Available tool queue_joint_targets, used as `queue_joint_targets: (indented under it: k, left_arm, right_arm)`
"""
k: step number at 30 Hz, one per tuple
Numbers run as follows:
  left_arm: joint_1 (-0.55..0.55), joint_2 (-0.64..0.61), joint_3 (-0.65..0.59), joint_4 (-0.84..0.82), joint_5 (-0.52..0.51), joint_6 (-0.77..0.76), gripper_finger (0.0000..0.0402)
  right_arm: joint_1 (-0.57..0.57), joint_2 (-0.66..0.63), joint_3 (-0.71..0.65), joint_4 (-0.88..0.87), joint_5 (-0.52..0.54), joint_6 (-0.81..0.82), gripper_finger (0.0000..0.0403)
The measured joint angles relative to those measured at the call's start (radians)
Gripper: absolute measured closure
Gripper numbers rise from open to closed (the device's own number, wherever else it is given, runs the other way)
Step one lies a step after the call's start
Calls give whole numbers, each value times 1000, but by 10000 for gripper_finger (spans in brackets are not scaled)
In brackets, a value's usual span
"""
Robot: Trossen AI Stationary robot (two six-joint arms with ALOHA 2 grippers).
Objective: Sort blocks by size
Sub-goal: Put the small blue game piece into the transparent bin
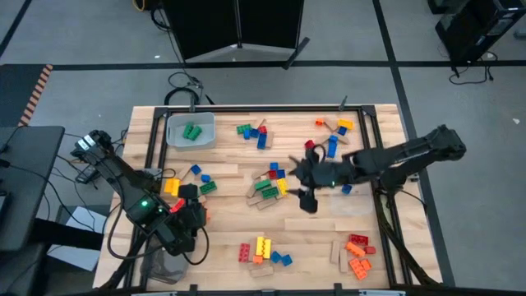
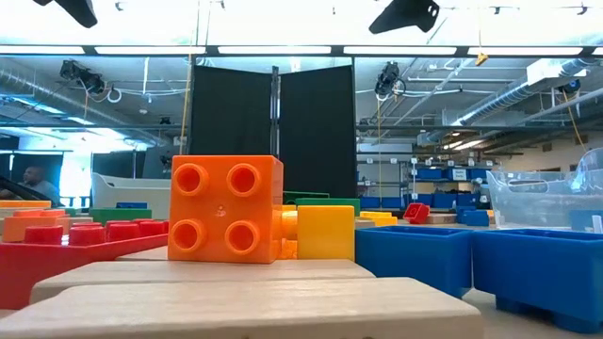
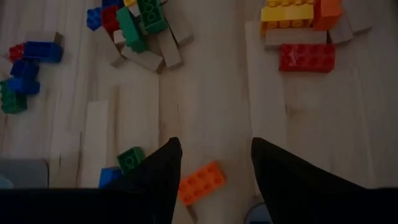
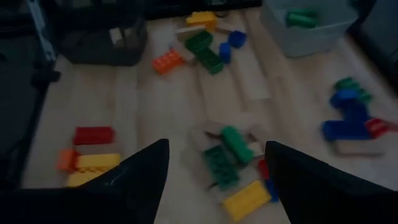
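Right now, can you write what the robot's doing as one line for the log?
task: sort blocks by size | left hand: open, empty, above orange brick | right hand: open, empty, above green bricks | clear bin: green bricks inside

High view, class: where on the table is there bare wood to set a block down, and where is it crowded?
Bare wood lies along the table between the centre pile and the front pile, and between the clear bin and the back cluster. It is crowded around the right gripper and by the left gripper.

Dark jointed arms, green status lights
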Motion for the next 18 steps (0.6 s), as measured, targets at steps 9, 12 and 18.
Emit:
queue_joint_targets:
  k: [9, 12, 18]
  left_arm:
    - [0, 0, 0, -83, -18, 2, 199]
    - [0, 0, 0, -113, -35, -1, 199]
    - [0, 0, 0, -114, -99, -3, 199]
  right_arm:
    - [185, 253, 184, -80, 35, 61, 122]
    - [221, 366, 264, -164, 11, 29, 122]
    - [261, 564, 382, -232, -120, 6, 122]
